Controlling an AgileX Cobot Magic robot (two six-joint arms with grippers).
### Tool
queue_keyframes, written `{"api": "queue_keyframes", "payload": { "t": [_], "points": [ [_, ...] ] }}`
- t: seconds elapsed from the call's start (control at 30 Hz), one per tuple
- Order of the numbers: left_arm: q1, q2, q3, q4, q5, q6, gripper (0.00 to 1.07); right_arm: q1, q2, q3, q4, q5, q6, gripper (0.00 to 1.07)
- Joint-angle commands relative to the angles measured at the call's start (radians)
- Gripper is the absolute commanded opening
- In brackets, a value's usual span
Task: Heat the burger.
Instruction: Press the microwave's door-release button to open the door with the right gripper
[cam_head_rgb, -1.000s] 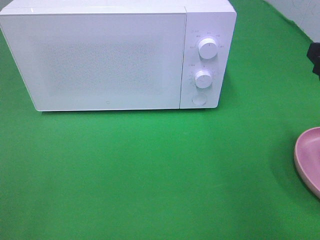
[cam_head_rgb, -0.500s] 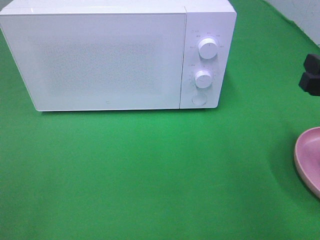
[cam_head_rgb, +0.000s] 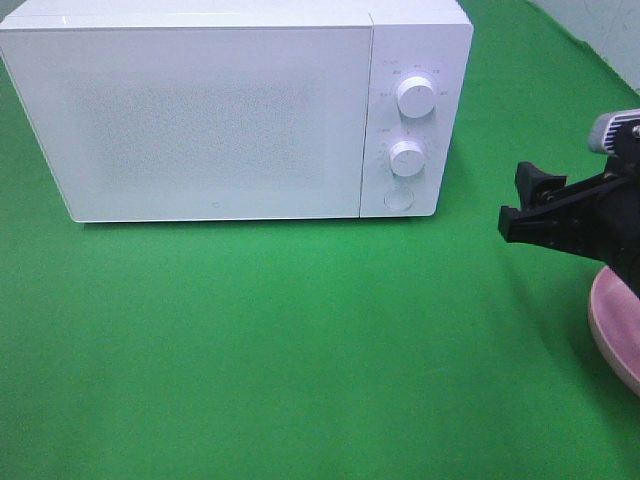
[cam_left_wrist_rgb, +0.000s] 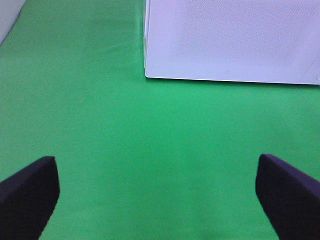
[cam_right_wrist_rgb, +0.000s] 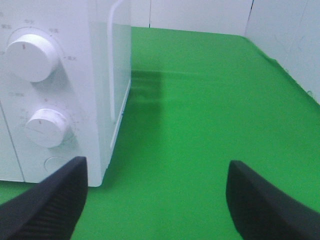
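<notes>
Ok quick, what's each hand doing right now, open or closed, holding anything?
Left hand: open, holding nothing.
Right hand: open, holding nothing.

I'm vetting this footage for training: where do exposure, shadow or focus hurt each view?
Exterior high: the microwave front is washed out, its dial labels hardly legible. Left wrist: the fingers of the left gripper are blurred. Right wrist: the right gripper is soft too, and a shadow darkens the green cloth beside the microwave.

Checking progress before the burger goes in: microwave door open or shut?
Shut. In the high view the microwave door sits flush with the control panel, and no interior shows.
</notes>
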Motion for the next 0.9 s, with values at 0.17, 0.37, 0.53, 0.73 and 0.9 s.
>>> {"api": "queue_keyframes", "payload": {
  "t": [0.17,0.37,0.53,0.73,0.9],
  "points": [
    [0.0,-0.022,0.0,0.001,-0.005,-0.002,1.0,0.162,0.071,-0.008,0.174,-0.134,-0.011,0.74],
    [0.0,-0.022,0.0,0.001,-0.005,-0.002,1.0,0.248,0.132,-0.047,0.253,-0.149,-0.041,0.74],
    [0.0,-0.022,0.0,0.001,-0.005,-0.002,1.0,0.312,0.197,-0.107,0.311,-0.157,-0.06,0.74],
    [0.0,-0.022,0.0,0.001,-0.005,-0.002,1.0,0.353,0.256,-0.166,0.363,-0.153,-0.06,0.74],
    [0.0,-0.022,0.0,0.001,-0.005,-0.002,1.0,0.361,0.265,-0.198,0.366,-0.133,-0.059,0.74]
  ]
}}
